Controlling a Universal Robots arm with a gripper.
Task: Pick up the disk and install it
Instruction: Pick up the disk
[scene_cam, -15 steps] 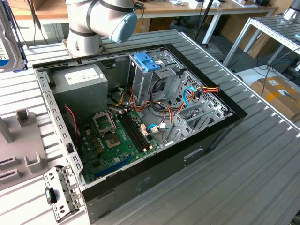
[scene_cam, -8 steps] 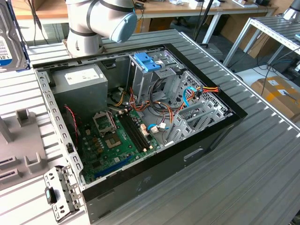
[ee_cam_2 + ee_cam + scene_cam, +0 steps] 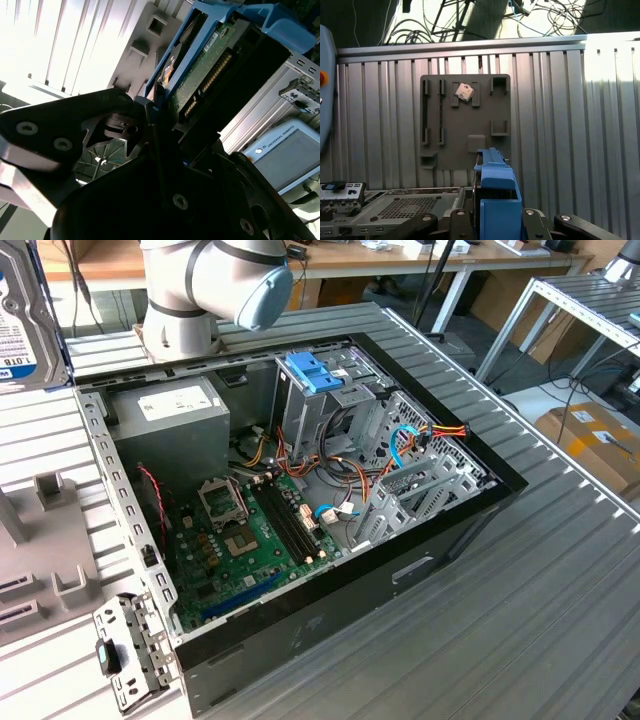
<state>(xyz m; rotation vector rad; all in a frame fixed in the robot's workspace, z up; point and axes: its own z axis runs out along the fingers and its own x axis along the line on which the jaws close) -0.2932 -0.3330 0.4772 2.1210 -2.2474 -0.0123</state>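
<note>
Gripper (image 3: 172,125) closed on one disk (image 3: 200,82). In both wrist views we see its black fingers (image 3: 445,227) pressed against opposite sides of the drive. The drive stands on edge between them, with its blue side rails (image 3: 495,195) and green circuit board showing. In the exterior view the disk (image 3: 25,330) hangs at the far upper corner on the exterior view's left. Its white label faces the camera. It sits above the ribbed aluminium table (image 3: 520,620), outside the computer case (image 3: 330,610) and near that case's rear corner.

One robot arm (image 3: 215,280) rises behind the case. The one case lies open on its side, and inside it we count:
- one grey power supply (image 3: 165,410)
- one green motherboard (image 3: 250,530)
- one blue plastic latch (image 3: 315,370), lying flat on top of the metal drive cage

One grey fixture plate (image 3: 465,125) lies flat on the table beyond the held disk, and a single small chip (image 3: 465,91) rests in one of its slots. In the exterior view one loose metal bracket (image 3: 125,650) lies just beside the case's front corner. One handheld pendant (image 3: 285,150) with a grey screen appears in the second wrist view, next to the disk.
</note>
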